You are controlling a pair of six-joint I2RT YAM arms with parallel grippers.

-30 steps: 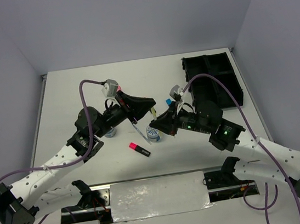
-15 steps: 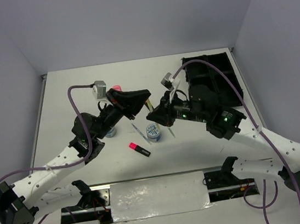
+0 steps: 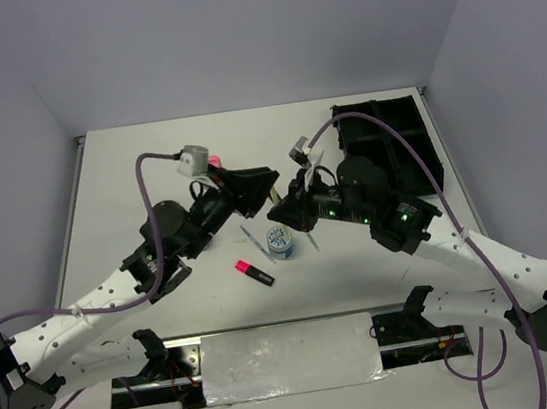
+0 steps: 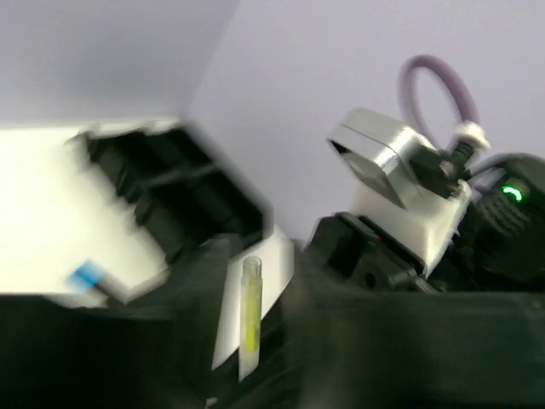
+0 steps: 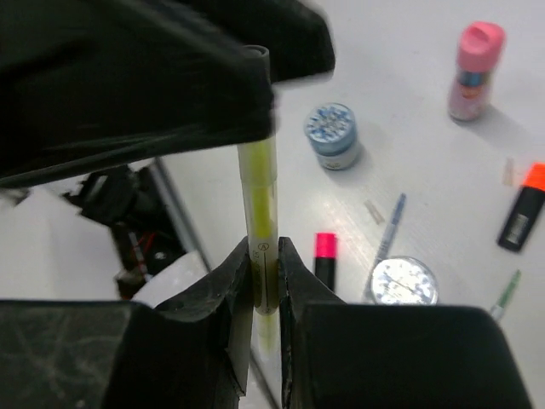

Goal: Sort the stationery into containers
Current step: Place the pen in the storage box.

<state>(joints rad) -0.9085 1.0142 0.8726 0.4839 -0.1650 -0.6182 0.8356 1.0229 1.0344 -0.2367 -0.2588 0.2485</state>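
Closest to my bases, the pink highlighter (image 3: 255, 272) lies flat on the table (image 3: 130, 183). Just past it sits a tub (image 3: 279, 241), with a blue pen (image 5: 387, 228) right against it. Above that spot my two grippers meet nose to nose. My right gripper (image 5: 264, 256) is clamped tight on the lower part of the yellow pen (image 5: 260, 196), so it's up off the table, and its top end runs in by my left gripper (image 3: 268, 178). The left one is opening to let go of it, though that wrist view is a blurry mess. Further back the bottle (image 5: 473, 68) stands upright, and the tray (image 3: 403, 117) sits far right, well apart from the pen.
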